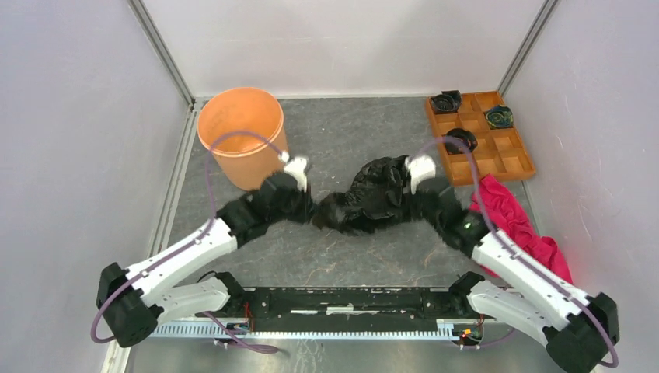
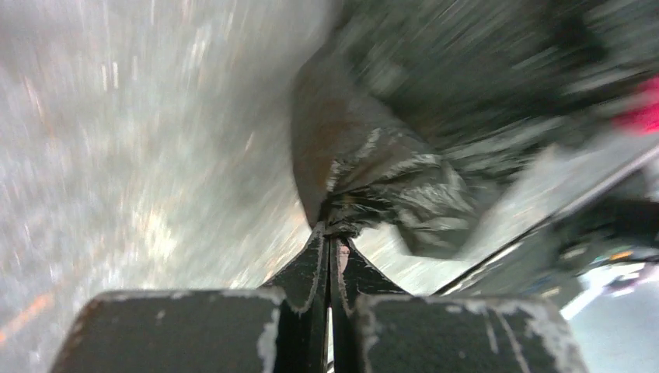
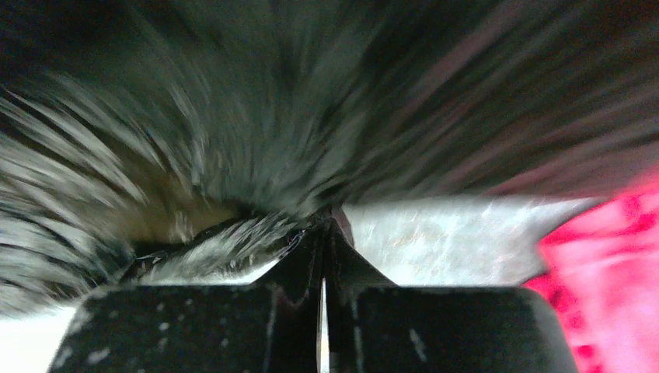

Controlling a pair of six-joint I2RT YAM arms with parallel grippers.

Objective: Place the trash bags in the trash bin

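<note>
One black trash bag (image 1: 373, 194), two pinches
The left gripper (image 2: 328, 233) and right gripper (image 3: 325, 229) clamp its film (orange bucket (image 1: 242, 132) stands apart).

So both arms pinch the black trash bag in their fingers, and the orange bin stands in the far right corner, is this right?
Not quite: the left fingers and right fingers do pinch the trash bag, but the orange bin stands in the far left corner, as the top external view shows.
</note>
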